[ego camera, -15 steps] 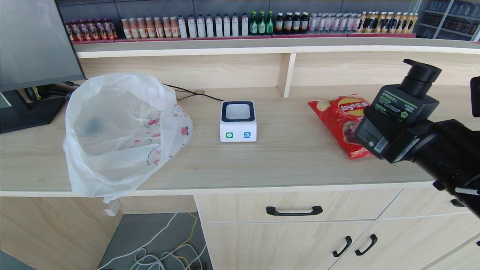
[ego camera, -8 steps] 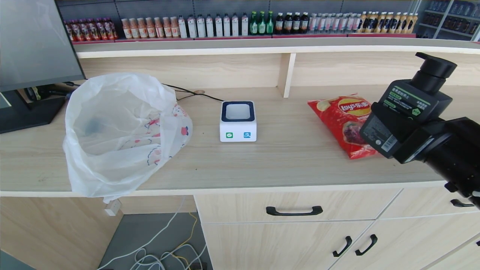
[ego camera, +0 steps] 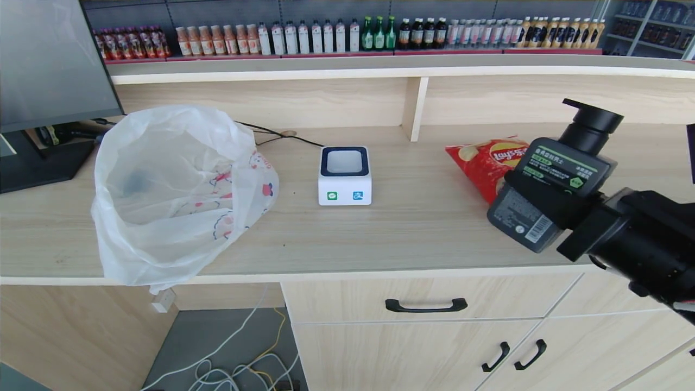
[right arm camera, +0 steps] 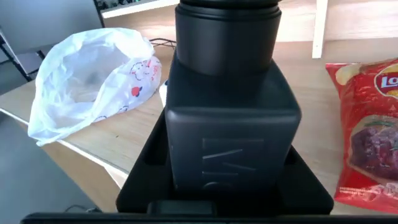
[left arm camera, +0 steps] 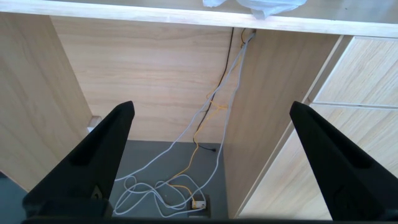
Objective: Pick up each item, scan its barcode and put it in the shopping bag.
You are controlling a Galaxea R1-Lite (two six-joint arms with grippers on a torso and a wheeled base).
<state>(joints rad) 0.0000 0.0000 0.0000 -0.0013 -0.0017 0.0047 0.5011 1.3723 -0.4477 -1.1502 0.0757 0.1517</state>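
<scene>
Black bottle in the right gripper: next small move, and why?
Probably carry the black bottle left until it's over the scanner. The right gripper holds it off to the right, by the chips bag, and its barcode is far from the scan window.

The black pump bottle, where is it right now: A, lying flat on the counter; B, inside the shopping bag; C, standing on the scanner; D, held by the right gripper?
D: the right gripper holds the black pump bottle off the counter, beside the chip bag.
</scene>
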